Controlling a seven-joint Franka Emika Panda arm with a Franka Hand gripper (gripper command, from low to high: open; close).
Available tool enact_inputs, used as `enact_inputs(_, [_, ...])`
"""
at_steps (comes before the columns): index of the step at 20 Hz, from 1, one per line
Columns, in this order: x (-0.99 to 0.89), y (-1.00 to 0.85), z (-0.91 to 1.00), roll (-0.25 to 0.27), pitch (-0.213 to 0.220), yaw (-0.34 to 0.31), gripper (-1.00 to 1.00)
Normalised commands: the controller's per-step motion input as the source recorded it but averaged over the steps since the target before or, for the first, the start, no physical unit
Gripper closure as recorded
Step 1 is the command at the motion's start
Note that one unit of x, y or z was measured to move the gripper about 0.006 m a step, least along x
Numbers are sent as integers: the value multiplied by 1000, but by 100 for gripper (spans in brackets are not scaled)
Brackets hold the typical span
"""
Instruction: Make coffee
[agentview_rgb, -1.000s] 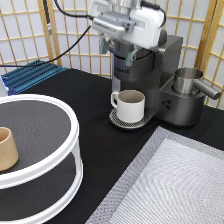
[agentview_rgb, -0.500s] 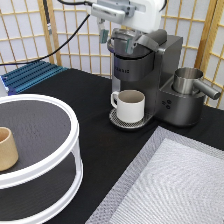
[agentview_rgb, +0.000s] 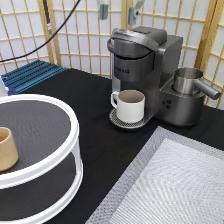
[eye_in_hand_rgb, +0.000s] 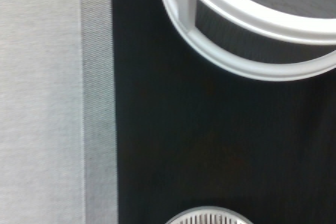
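A dark grey coffee machine (agentview_rgb: 142, 60) stands on the black table with its lid down. A white mug with a handle (agentview_rgb: 129, 105) sits on the machine's round drip tray (agentview_rgb: 125, 121), under the spout. Only the two fingertips of my gripper (agentview_rgb: 117, 11) show, at the exterior view's top edge, high above the machine's lid. They are spread apart and hold nothing. The coffee pod is out of view. The wrist view shows the black table, the edge of the drip tray (eye_in_hand_rgb: 204, 217) and a white rim (eye_in_hand_rgb: 247, 65).
A white two-tier round shelf (agentview_rgb: 47, 172) at the exterior view's left carries a tan handleless cup (agentview_rgb: 7, 148). A grey mat (agentview_rgb: 175, 185) covers the bottom right. A steel pitcher (agentview_rgb: 189, 80) stands on the machine's right side. A blue rack (agentview_rgb: 32, 75) lies behind.
The gripper has risen from just above the machine's lid to the top edge of the exterior view. The arm body has left the picture. The mug and machine have not moved.
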Motion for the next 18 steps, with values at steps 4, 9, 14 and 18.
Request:
enact_inputs(4, [-33, 232, -424, -33, -38, 0, -100])
enact_inputs(9, [-209, -8, -724, -15, -77, 0, -100])
enact_inputs(14, [-149, 0, -999, -11, -73, 0, -100])
enact_inputs(18, [-144, -1, -1000, -10, -55, 0, -100])
